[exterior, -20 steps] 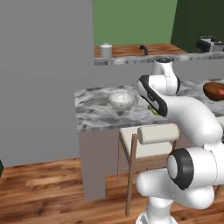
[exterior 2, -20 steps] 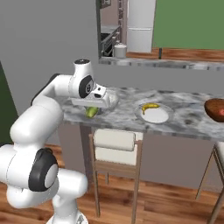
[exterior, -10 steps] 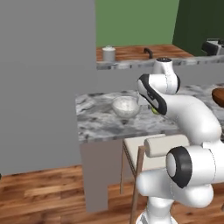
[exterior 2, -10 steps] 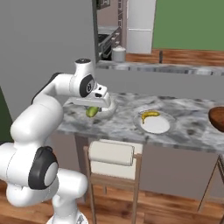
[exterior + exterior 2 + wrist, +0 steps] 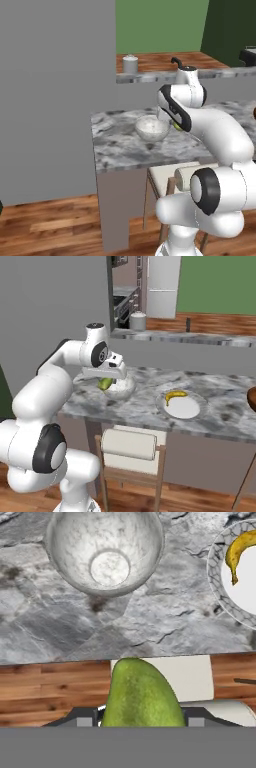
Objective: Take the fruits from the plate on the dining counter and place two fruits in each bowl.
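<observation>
My gripper (image 5: pixel 106 381) is shut on the oblong green fruit (image 5: pixel 105 384) and holds it short of the pale speckled bowl (image 5: pixel 122 389) on the marbled dining counter (image 5: pixel 220 421). In the hand view the green fruit (image 5: pixel 142 694) sits between the fingers, with the empty pale bowl (image 5: pixel 105 549) ahead of it. The yellow banana (image 5: pixel 175 396) lies on the round pale plate (image 5: pixel 184 407) to the right. At the right edge shows the dark brown bowl (image 5: pixel 251 397). From the left base view the arm hides most of the fruit (image 5: pixel 177 126) beside the bowl (image 5: pixel 151 128).
A cushioned stool (image 5: pixel 129 445) stands under the counter's front edge. A tall grey wall (image 5: pixel 50 100) rises to the left. Behind lies a wooden worktop with a small grey pot (image 5: pixel 130 64) and a black tap (image 5: pixel 176 61).
The whole scene has slid a little in both base views, so the camera has moved. The gripper has brought the green fruit closer to the pale bowl.
</observation>
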### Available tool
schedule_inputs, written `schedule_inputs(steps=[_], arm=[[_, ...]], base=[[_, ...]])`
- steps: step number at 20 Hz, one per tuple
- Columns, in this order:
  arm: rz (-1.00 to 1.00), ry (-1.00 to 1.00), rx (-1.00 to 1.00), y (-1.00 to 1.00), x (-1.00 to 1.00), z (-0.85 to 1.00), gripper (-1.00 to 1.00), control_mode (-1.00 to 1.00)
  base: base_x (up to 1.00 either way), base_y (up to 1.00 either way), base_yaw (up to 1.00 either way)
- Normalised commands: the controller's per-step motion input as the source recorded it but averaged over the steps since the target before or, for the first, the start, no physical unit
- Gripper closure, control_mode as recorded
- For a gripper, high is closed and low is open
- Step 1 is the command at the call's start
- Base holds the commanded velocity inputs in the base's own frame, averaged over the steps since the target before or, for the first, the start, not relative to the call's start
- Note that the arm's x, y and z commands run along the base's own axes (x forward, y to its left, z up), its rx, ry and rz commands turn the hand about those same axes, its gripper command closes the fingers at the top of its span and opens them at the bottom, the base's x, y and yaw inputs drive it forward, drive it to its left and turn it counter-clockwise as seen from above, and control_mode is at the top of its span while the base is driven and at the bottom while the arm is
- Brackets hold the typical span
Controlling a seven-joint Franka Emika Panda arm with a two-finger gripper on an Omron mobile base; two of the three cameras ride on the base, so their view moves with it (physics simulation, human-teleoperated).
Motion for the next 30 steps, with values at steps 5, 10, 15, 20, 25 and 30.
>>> schedule_inputs(steps=[5, 10, 15, 20, 25, 30], arm=[[0.00, 0.00, 0.00, 0.00, 0.00, 0.00, 1.00, 1.00], [0.00, 0.00, 0.00, 0.00, 0.00, 0.00, 1.00, 1.00], [0.00, 0.00, 0.00, 0.03, 0.12, 0.00, 1.00, -1.00], [0.05, 0.01, 0.00, 0.22, 0.90, 0.00, 1.00, -1.00], [0.06, 0.04, 0.00, 0.07, 0.87, -0.18, 1.00, -1.00], [0.02, 0.01, 0.00, 0.00, 0.57, -0.47, 1.00, -1.00]], base=[[0.50, 0.28, 0.02], [0.41, 0.19, 0.02], [0.33, 0.10, 0.01], [0.00, 0.00, 0.00], [0.00, 0.00, 0.00], [0.00, 0.00, 0.00]])
